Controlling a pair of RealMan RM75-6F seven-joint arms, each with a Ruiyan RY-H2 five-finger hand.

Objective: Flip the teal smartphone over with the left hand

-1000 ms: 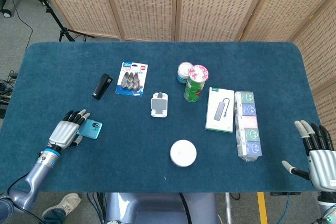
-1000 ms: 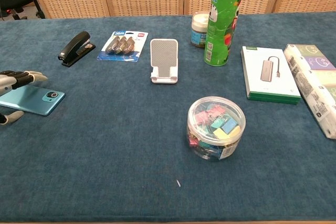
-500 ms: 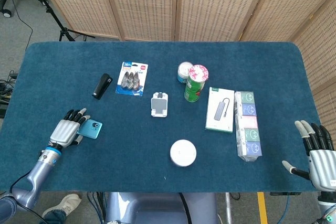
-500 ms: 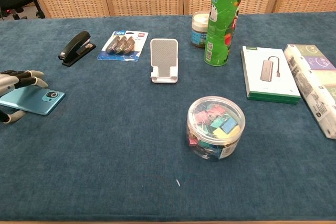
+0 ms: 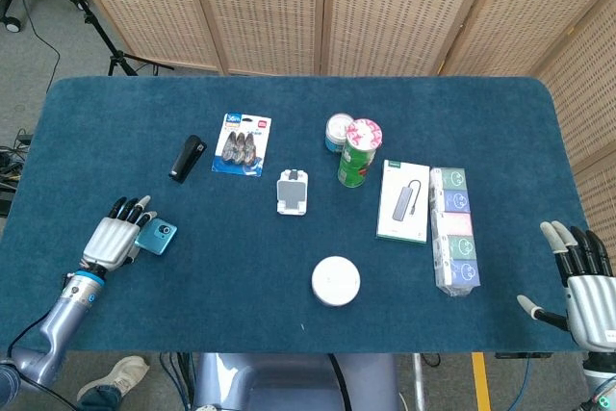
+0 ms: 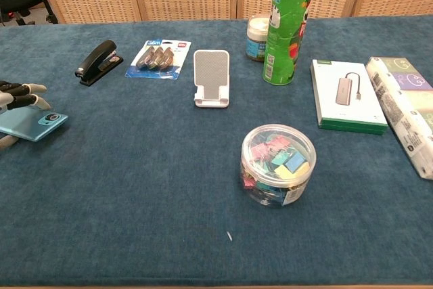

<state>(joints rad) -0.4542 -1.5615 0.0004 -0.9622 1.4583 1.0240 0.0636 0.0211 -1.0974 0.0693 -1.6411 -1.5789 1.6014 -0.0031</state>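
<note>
blister pack [image 6: 157, 58]: I'm picking out a white number on its blue header card, looking like "36", but I'm not reading it with certainty.
red tag on that card: I'm seeing white marks, too small to read.
green can [image 6: 287, 26]: I'm seeing cartoon print, no words coming through.
white box [image 6: 348, 95]: I'm noticing a small line near its top corner, illegible.
tissue packs [image 5: 454, 229]: I'm getting round emblems only, nothing readable.
</note>
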